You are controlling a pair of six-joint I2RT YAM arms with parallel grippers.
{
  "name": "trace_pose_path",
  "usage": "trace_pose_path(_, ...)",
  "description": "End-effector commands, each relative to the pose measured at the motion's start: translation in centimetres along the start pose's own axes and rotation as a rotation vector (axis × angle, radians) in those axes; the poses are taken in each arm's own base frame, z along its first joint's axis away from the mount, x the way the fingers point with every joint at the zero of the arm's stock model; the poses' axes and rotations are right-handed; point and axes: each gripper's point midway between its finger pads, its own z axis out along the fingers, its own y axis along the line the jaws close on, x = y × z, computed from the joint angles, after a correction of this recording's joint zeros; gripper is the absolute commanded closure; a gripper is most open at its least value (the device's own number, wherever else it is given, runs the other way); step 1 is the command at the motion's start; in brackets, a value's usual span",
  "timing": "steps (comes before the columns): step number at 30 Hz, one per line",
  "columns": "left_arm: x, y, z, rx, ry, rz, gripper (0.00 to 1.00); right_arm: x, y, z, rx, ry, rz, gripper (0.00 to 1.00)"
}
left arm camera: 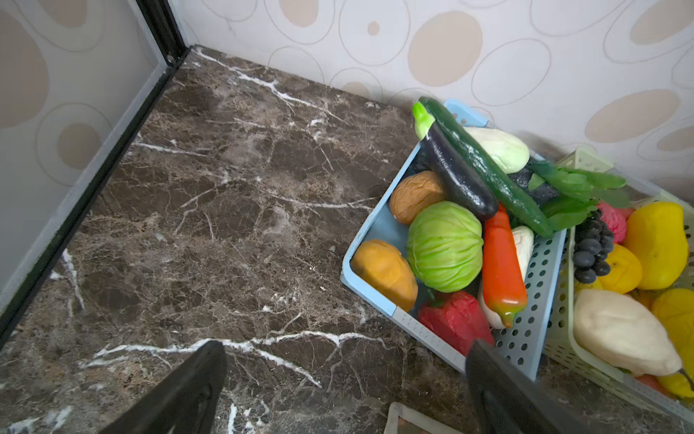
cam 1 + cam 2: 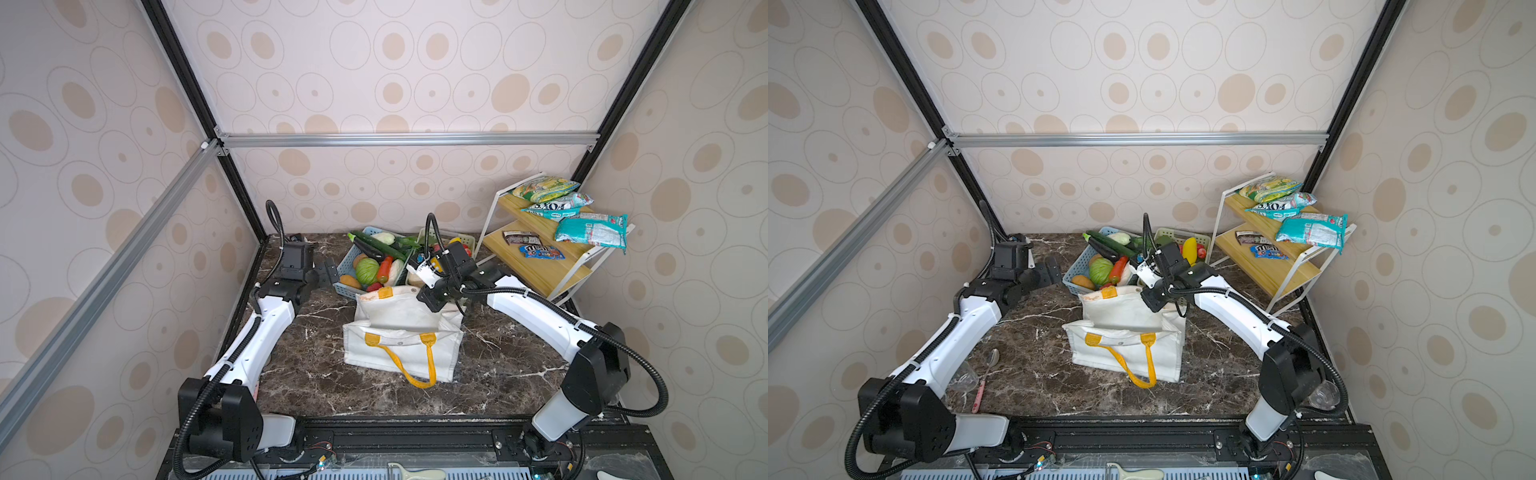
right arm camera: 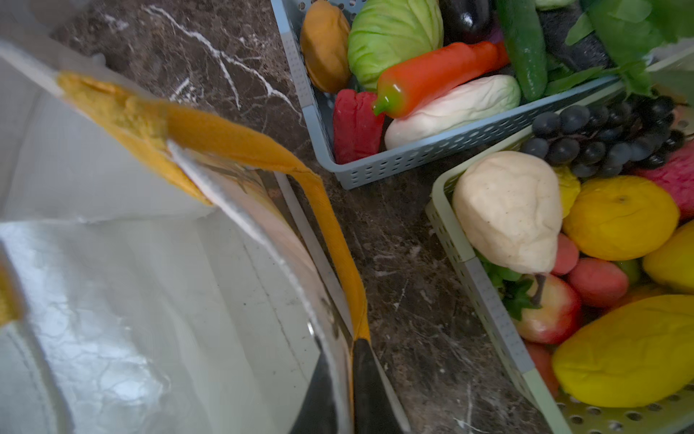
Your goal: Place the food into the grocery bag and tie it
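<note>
The white grocery bag (image 2: 399, 332) (image 2: 1125, 328) stands open mid-table, one yellow handle hanging down its near side. My right gripper (image 3: 346, 347) (image 2: 428, 301) is shut on the bag's far rim, where the other yellow strap (image 3: 330, 225) joins it. The silver lining (image 3: 131, 300) shows, with nothing on it in the part I see. The food lies in a pale green basket (image 3: 484, 297) behind the bag: a white pear (image 3: 507, 210), dark grapes (image 3: 608, 139), yellow fruit (image 3: 619, 218) (image 2: 1190, 249). My left gripper (image 1: 345, 345) (image 2: 328, 271) hangs open over bare marble beside the blue basket (image 1: 375, 225).
The blue basket (image 2: 345, 266) holds toy vegetables: cabbage (image 1: 445, 246), carrot, cucumber, eggplant. A wooden two-tier rack (image 2: 540, 266) with snack packets stands at the back right. A spoon (image 2: 984, 378) and a clear glass lie near the left arm's base.
</note>
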Motion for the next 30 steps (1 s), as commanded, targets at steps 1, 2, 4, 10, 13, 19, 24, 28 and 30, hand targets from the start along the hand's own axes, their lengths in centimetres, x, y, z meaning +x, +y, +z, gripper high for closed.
trace_pose_path(1, -2.3, -0.2, -1.5, -0.022, -0.033, -0.016, 0.01, -3.2, 1.5, -1.7, -0.081, -0.119, 0.190, 1.00)
trace_pose_path(2, -2.7, -0.4, -1.7, -0.019, -0.033, -0.015, 0.01, -3.6, 1.3, -1.8, -0.078, -0.130, 0.247, 1.00)
trace_pose_path(4, -3.1, -0.6, -1.9, -0.017, -0.027, -0.015, 0.01, -3.9, 1.0, -1.5, -0.071, -0.142, 0.359, 1.00)
trace_pose_path(10, -5.3, -1.8, -4.0, 0.012, -0.057, 0.009, 0.04, -3.6, 0.2, -0.5, -0.072, -0.170, 0.658, 1.00)
trace_pose_path(13, -5.5, -3.1, -5.4, 0.037, -0.066, 0.027, 0.05, -3.3, 0.4, 0.1, -0.101, -0.189, 0.758, 1.00)
trace_pose_path(19, -2.4, -3.2, -7.0, -0.016, -0.010, 0.033, 0.07, -1.6, -0.4, 0.9, -0.056, -0.182, 0.857, 1.00)
trace_pose_path(24, 1.4, -4.1, -8.8, 0.036, 0.075, 0.044, 0.10, -1.4, -0.7, 0.3, -0.037, -0.215, 0.887, 1.00)
trace_pose_path(28, 4.3, -2.6, -9.8, -0.023, 0.139, 0.061, 0.11, -1.3, -0.8, 0.2, -0.015, -0.223, 0.881, 1.00)
trace_pose_path(30, 5.2, -2.0, -10.1, -0.037, 0.156, 0.049, 0.11, -1.2, -0.9, 0.3, -0.002, -0.222, 0.881, 1.00)
